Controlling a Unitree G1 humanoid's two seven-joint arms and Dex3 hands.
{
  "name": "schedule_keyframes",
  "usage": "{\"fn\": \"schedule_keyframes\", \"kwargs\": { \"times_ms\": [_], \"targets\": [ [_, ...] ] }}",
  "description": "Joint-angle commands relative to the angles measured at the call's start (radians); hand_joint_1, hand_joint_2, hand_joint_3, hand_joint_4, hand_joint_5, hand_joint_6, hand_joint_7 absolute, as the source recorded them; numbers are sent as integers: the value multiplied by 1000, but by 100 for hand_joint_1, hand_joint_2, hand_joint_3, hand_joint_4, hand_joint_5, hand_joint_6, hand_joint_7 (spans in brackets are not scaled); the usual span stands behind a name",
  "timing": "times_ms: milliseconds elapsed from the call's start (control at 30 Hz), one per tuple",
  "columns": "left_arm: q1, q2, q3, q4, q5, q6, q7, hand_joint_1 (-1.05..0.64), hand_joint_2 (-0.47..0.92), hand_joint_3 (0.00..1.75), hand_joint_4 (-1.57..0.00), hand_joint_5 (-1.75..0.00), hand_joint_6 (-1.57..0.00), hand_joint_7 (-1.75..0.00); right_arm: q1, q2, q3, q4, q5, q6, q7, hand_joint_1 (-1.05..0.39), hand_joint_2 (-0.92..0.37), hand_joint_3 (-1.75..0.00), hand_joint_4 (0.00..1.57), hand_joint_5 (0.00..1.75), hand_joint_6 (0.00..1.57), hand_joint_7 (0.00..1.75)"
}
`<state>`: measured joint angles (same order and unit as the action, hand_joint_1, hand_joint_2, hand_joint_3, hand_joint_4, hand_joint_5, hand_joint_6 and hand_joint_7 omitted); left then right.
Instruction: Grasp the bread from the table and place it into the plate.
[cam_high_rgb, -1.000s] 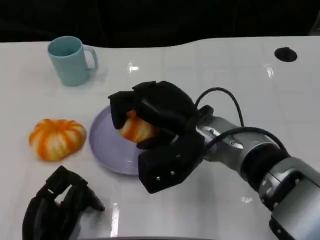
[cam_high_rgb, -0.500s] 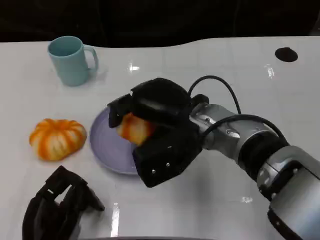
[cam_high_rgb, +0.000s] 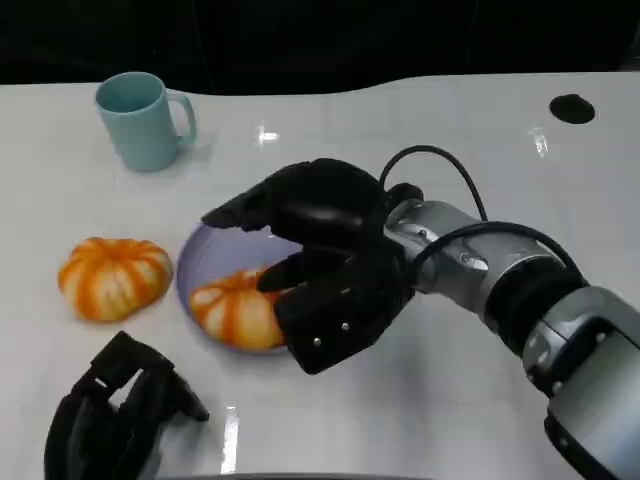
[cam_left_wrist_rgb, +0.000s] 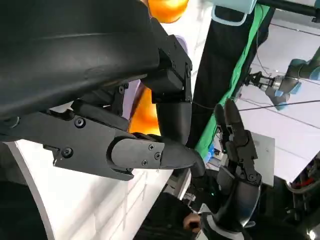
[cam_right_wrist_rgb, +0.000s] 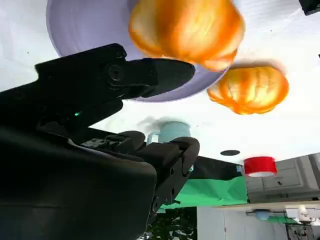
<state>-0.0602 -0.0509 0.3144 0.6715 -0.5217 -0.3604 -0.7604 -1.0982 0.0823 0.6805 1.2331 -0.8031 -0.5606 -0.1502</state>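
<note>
A round orange bread (cam_high_rgb: 235, 310) lies on the lilac plate (cam_high_rgb: 192, 262), toward its near rim. My right hand (cam_high_rgb: 322, 258) hovers just above and right of it, fingers spread and holding nothing. The right wrist view shows the bread (cam_right_wrist_rgb: 187, 27) on the plate (cam_right_wrist_rgb: 80, 30), free of the fingers (cam_right_wrist_rgb: 125, 75). A second orange bread (cam_high_rgb: 113, 277) sits on the table to the left of the plate. My left hand (cam_high_rgb: 115, 415) rests at the near left edge and holds nothing.
A light blue mug (cam_high_rgb: 143, 120) stands at the far left of the white table (cam_high_rgb: 450, 130). A dark round hole (cam_high_rgb: 571, 108) marks the table's far right. Black cable loops over my right wrist.
My right hand rose slightly over the plate and let go of the bread, which now lies on the plate. Its fingers have spread apart. The left hand has not moved.
</note>
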Motion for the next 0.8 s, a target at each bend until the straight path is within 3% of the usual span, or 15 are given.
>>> {"fn": "schedule_keyframes", "kwargs": {
  "times_ms": [33, 400, 633, 800],
  "targets": [
    [4, 12, 2, -4, 5, -5, -4, -57, 92, 25, -63, -175, -54, -147, -17, -20, 1, -18, 3, -12, 8, -82, -92, -45, 27, 0, 31, 0],
    [6, 10, -1, -1, 11, -18, -2, -57, 92, 26, -62, -175, -54, -146, 31, -79, -37, -78, 35, -52, -35, -80, -92, -44, 32, 2, 34, 1],
    [2, 7, 1, 4, 4, -21, -11, -57, 92, 26, -62, -175, -53, -147, 162, -156, -143, -156, 162, -181, -41, -76, -92, -43, 39, 6, 38, 3],
    [0, 7, 0, 2, 0, -5, -9, -57, 92, 26, -62, -175, -52, -148, 259, -186, -232, -206, 317, -238, 100, -72, -92, -42, 38, 5, 37, 2]
  ]
}}
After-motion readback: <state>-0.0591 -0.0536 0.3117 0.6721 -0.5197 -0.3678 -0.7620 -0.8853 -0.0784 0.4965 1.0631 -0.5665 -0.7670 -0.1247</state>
